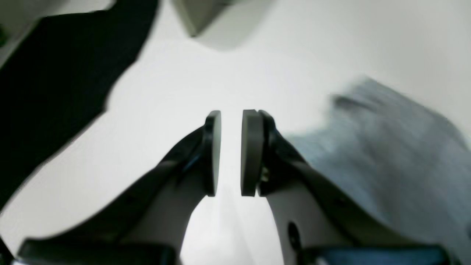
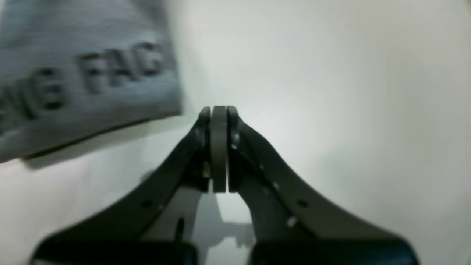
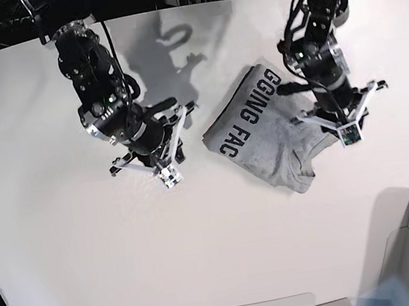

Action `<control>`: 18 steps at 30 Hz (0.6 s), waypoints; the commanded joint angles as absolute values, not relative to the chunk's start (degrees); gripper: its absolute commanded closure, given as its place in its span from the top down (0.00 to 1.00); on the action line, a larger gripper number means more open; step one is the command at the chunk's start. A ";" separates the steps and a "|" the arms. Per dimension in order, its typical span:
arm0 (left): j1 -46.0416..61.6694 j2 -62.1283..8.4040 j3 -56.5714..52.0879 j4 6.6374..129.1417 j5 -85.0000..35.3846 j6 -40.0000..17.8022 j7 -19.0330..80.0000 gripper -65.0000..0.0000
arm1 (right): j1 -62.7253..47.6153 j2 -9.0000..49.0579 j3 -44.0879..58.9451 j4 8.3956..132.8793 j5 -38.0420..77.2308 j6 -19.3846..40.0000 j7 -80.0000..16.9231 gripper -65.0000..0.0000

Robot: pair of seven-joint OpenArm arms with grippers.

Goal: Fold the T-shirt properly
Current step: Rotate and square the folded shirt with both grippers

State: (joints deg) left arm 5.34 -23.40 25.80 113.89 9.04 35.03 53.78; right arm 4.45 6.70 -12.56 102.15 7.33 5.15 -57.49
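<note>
**Between the two arms: the shirt lies closer to our left one**

Across the white table (image 3: pixel 64 243), the biggest thing we see is the grey T-shirt (image 3: pixel 267 132), already folded into a compact packet near the middle-right of the base view. Its long axis runs on a slant, from the lettered end toward the far side down to a rumpled, looser end toward the near side, where a sleeve or hem bunches out.

Our left gripper (image 3: pixel 334 120) hangs at that packet's outer edge, over or just beside the cloth; from its wrist view the shirt fills the right-hand side, close by. Its jaws stand a little apart with only bare table between them, pinching nothing.

Our right gripper (image 3: pixel 161 163) sits on the opposite side, apart from the lettered edge, with a strip of table between. Its jaws are pressed together and empty.

We judge that the next move is for the left arm, to beyond the far, lettered end.
</note>
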 commanded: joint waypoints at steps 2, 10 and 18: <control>7.69 -23.78 30.64 116.53 9.98 32.92 53.05 0.15 | 7.16 6.46 -11.21 99.38 8.04 5.32 -56.48 0.00; 10.77 -24.04 48.92 116.53 9.89 32.31 52.53 0.15 | 13.85 6.29 -9.19 86.11 8.04 5.49 -55.87 0.00; 7.08 -23.96 57.10 112.66 9.80 31.60 57.27 0.15 | 14.29 5.58 -15.52 73.89 8.04 5.49 -47.25 0.00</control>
